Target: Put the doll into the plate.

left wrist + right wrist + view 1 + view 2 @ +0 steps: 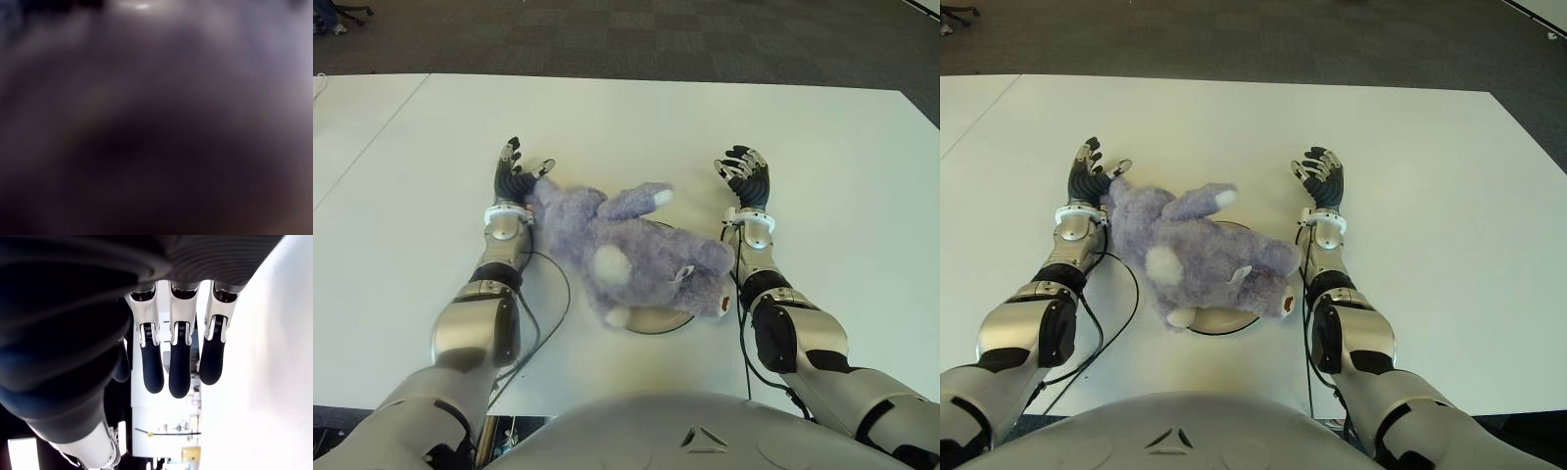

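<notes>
The doll (pixel 626 255), a purple plush, lies sprawled over the plate (pixel 661 321), which sits on the white table (pixel 822 157) just in front of my torso. Only a near arc of the plate rim under the doll's head and a sliver of the far rim show; the far legs and one arm overhang onto the table to the left. I judge the task essentially done, though the doll is draped across rather than contained.

My left hand (pixel 514 176) sits at the doll's far-left end, fingers spread upward, holding nothing; a doll limb touches or nearly touches its thumb side, I cannot tell which. My right hand (pixel 744 176) shows right of the doll, apart from it, fingers half curled and empty. Both read as release postures, palms flanking the plate.

Right wrist view confirms three fingers (pixel 179 367) with nothing between them. Left wrist view is a dark blur, likely plush against the lens; it tells me nothing about the left hand's fingers, so the eye views carry that.
</notes>
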`<state>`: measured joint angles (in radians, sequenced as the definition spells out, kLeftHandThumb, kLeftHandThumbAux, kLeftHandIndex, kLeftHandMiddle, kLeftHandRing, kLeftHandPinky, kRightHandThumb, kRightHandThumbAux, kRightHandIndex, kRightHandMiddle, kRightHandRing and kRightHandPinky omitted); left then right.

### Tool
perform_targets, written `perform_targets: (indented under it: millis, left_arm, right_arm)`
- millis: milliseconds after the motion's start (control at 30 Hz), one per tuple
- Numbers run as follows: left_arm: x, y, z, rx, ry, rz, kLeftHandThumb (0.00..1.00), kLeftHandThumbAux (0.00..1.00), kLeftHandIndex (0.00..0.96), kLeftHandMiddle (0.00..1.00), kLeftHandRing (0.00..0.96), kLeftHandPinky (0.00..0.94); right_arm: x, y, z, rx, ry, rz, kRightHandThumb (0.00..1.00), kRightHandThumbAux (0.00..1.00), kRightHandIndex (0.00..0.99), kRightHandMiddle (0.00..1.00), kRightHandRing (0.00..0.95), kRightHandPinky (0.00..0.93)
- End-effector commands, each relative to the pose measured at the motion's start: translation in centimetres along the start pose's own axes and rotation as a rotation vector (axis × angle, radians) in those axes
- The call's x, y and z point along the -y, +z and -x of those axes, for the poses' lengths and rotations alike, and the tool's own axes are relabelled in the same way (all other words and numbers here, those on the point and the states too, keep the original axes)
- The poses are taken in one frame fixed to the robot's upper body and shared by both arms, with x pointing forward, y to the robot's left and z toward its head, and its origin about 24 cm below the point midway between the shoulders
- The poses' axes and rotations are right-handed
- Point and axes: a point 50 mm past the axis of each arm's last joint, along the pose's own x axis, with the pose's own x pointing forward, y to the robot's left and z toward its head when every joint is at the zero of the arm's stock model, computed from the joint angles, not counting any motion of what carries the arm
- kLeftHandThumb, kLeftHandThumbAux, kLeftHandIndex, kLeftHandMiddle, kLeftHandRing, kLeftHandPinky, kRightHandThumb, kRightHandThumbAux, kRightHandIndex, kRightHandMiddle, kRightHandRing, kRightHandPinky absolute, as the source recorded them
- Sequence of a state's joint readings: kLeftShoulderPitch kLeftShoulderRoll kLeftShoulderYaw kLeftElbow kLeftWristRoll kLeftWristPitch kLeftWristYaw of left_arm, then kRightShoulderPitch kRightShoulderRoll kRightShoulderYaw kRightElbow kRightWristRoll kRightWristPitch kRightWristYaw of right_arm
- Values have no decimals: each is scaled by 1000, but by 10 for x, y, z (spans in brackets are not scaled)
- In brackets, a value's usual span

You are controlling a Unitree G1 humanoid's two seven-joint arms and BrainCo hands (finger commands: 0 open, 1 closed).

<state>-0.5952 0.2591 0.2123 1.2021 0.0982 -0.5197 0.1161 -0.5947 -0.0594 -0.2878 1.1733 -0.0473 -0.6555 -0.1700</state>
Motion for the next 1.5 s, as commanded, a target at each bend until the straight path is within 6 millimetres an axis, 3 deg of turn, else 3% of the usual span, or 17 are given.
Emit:
perform_targets:
  millis: [33,500,633,867,1133,1500]
  left_arm:
    - [20,-52,28,-295,-91,-18,0,705,0,2,31,89]
    - [16,-51,28,-288,-60,-6,0,719,0,23,48,78]
    - [19,-52,28,-296,-58,14,2,737,0,24,48,74]
    - [22,-54,30,-307,-64,31,14,752,0,31,55,85]
    - [30,-55,32,-322,-82,46,15,767,10,84,110,167]
    - [52,-42,26,-280,-45,68,6,758,135,233,259,322]
  right_arm:
    - [22,-107,113,-495,-92,-20,207,845,285,334,348,342]
    - [23,-106,112,-482,-105,-29,190,855,300,345,364,386]
    - [25,-106,112,-492,-103,-31,192,844,295,339,355,348]
    - [25,-106,111,-487,-105,-41,201,857,287,340,357,364]
    - [25,-105,109,-485,-103,-22,203,864,288,342,363,384]
    - [24,-104,107,-488,-92,-48,194,862,298,346,371,374]
